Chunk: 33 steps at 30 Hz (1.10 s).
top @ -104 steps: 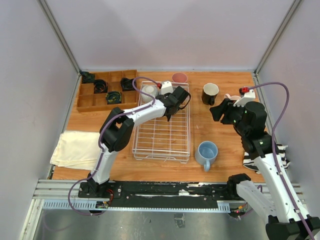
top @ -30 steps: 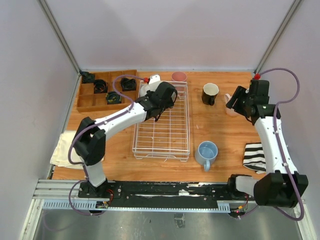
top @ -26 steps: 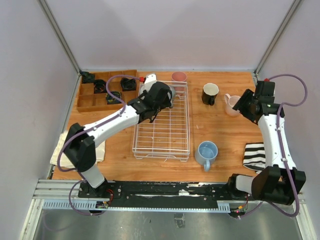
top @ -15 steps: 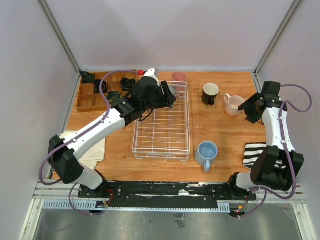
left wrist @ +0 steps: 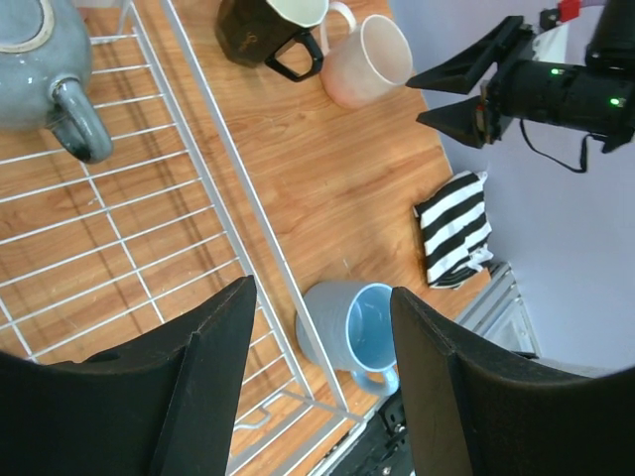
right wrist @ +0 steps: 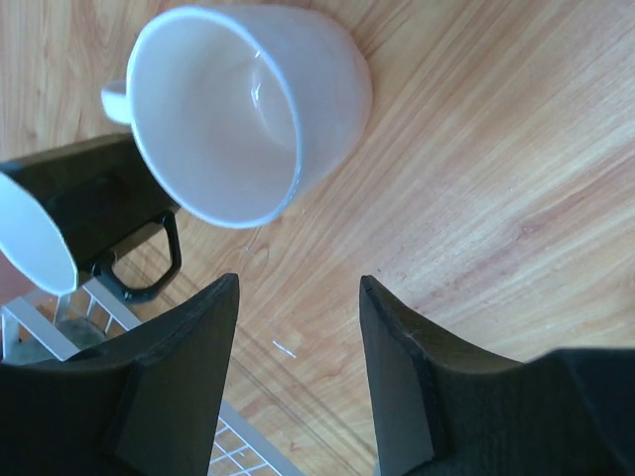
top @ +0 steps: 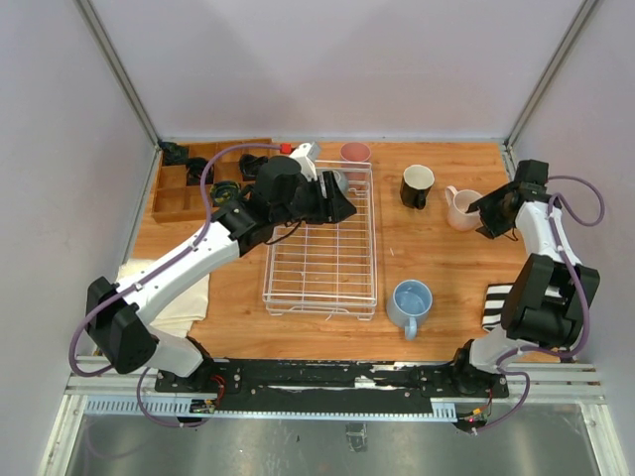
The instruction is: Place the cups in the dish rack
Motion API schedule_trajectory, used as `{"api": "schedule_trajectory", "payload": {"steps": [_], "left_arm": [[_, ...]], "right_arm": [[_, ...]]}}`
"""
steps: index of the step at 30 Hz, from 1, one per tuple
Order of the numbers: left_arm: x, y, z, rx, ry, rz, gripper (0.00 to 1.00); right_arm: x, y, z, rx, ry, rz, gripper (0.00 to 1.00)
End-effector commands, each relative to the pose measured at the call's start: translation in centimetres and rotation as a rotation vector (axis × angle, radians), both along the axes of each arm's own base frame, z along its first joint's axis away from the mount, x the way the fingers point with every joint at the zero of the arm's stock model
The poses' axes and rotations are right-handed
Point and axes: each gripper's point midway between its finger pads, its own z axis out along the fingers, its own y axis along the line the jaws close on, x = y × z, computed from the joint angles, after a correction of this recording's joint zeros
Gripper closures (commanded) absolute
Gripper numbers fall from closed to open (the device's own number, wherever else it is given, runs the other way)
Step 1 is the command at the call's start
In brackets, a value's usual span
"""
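The white wire dish rack [top: 319, 311] lies mid-table with a grey-green mug [top: 338, 179] in its far right corner. My left gripper [top: 344, 208] hovers open and empty over that end of the rack; the left wrist view shows the grey-green mug [left wrist: 42, 61], the rack's rim [left wrist: 230, 180] and the light blue mug [left wrist: 349, 327]. Outside the rack stand the pink tumbler [top: 355, 153], black mug [top: 417, 185], pale pink mug [top: 461, 208] and light blue mug [top: 410, 302]. My right gripper [top: 481, 212] is open just right of the pale pink mug [right wrist: 248, 109], empty.
A brown compartment tray [top: 169, 193] with black coiled objects sits far left. A cream cloth [top: 164, 293] lies near left, and a striped cloth [top: 496, 307] near right, partly under the right arm. Walls close in on both sides.
My left gripper has risen and tilted above the rack's far end. The right arm has pulled to the table's right edge, its gripper now facing the pale pink mug.
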Motion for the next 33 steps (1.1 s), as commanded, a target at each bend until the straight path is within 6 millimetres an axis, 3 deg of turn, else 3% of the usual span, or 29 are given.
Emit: {"api": "schedule_trajectory", "payload": {"steps": [1,12,24,27,33], "left_arm": [[-0.9,-0.4,2.7,-0.064,-0.065,-0.074,0.39],[-2.5,-1.3,5.9,-0.138,-0.088,-0.178,0.38],[-2.7,-0.6,5.8,-0.123,-0.072,-0.169,0.38],[-2.7,-0.3,6.5,-0.144,-0.060,-0.169,0.38],[-2.6,0.1,7.7,-0.193,-0.041,-0.181,0.37]], "right_arm": [[1.4,-1.7,-0.2,0.022,-0.013,-0.092,0.47],[3.2,-2.8,-2.3,0.024,0.020,-0.123,0.47],[4.5,-3.2,-4.5,0.045,0.057,-0.131,0.51],[4.5,-3.2,-5.0,0.045,0.067,-0.121,0.60],[4.1,-2.7,-5.9,0.066,0.059,-0.065,0.94]]}}
